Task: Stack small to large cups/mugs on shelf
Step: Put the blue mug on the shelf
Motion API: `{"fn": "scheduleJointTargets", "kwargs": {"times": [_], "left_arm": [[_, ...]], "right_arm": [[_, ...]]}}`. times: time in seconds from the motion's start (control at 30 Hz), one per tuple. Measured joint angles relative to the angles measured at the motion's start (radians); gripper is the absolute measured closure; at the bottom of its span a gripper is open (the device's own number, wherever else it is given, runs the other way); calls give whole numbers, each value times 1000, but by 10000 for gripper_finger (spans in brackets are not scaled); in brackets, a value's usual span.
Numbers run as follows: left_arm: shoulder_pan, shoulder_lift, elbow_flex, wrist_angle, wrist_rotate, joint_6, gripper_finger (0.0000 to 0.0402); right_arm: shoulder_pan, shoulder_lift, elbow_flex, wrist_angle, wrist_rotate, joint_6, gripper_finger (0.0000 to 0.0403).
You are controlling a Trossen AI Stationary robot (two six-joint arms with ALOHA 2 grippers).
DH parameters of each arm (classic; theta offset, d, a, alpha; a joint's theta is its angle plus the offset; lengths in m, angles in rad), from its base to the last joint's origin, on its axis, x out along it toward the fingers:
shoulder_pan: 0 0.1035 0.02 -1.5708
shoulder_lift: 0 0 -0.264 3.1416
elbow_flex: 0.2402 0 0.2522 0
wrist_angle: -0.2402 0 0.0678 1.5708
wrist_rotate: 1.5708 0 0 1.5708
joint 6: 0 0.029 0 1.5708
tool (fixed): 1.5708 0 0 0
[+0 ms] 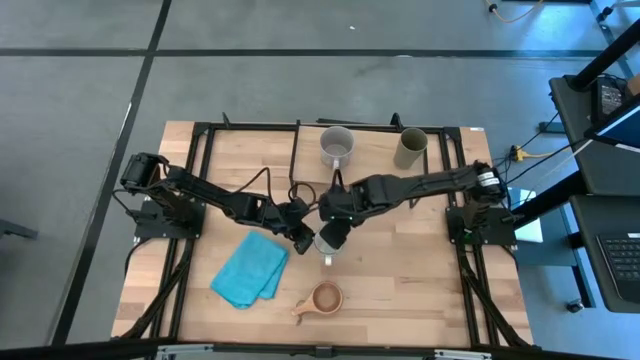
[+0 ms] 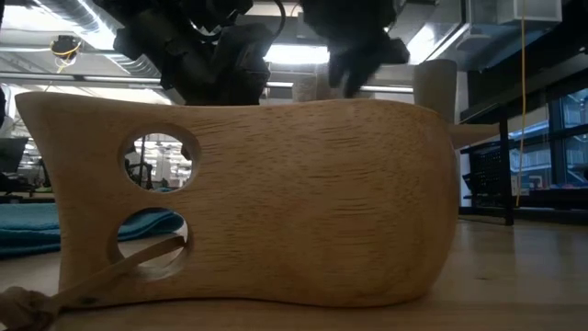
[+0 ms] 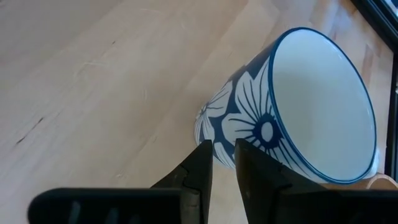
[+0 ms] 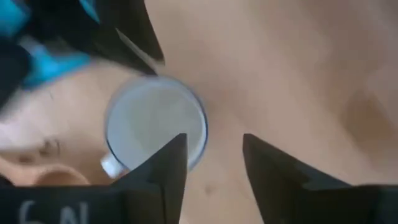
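Right gripper hovers with jaws parted above the white flowered mug, holding nothing. Left gripper, jaws narrow and empty, sits beside that mug.

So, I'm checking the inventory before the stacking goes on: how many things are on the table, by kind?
Mugs with a handle: 2, the grey mug and the white mug with blue flowers.
Handleless tumbler, olive-green: 1.
Wooden cup: 1.
Blue cloth: 1.
Total: 5.
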Motion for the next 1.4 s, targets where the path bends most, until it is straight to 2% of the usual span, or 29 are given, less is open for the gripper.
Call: {"fn": "scheduleJointTargets", "kwargs": {"times": [0.27, 0.7, 1.1, 1.4], "left_arm": [[-27, 0, 0, 0, 6, 0, 337], [-24, 0, 0, 1, -4, -5, 337], [36, -1, 0, 12, 18, -1, 337], [-16, -1, 0, -51, 31, -5, 337]], "right_arm": [[1, 2, -46, -7, -70, 21, 246], [1, 6, -91, 64, -72, 4, 244], [1, 10, -92, 69, -63, 5, 243], [1, 10, -92, 19, -44, 21, 243]]}}
